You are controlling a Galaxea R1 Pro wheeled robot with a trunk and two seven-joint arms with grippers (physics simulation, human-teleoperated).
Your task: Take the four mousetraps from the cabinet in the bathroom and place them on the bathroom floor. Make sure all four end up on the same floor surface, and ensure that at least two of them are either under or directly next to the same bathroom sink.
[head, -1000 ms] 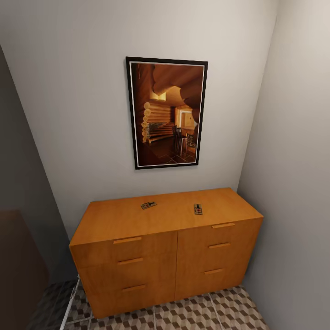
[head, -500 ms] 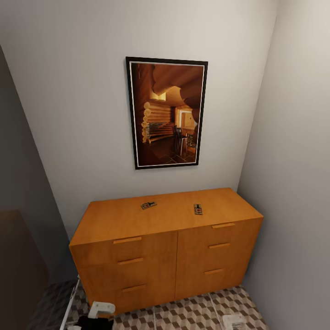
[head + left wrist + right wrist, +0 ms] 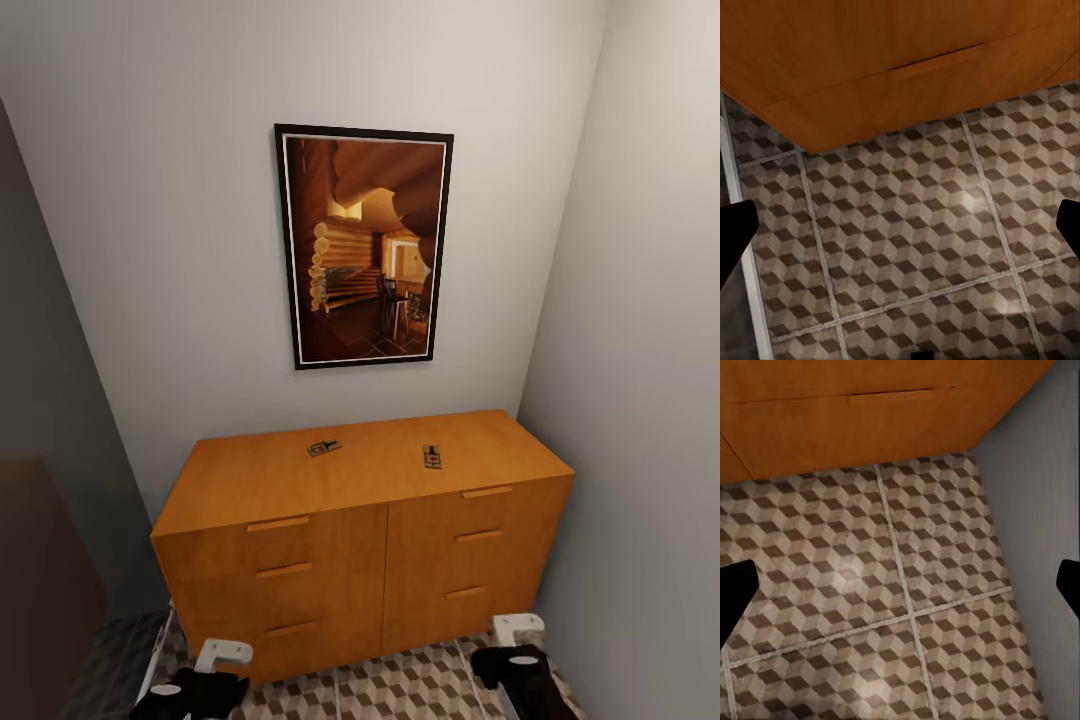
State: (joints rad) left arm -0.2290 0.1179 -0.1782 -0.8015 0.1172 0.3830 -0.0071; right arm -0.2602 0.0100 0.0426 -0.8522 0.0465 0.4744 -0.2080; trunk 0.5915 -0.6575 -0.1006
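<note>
Both pincers hang low with fingers spread wide and empty, the left pincer (image 3: pixel 900 225) and right pincer (image 3: pixel 900 581) over the bathroom floor (image 3: pixel 400 690) before the cabinet (image 3: pixel 360 540). Two mousetraps (image 3: pixel 324 448) (tiny, dark) lie on its top, well apart.

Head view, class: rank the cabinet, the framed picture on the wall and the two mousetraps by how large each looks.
1. cabinet
2. framed picture
3. The left mousetrap and right mousetrap: both tiny and about alike, so I won't rank one above the other.
</note>
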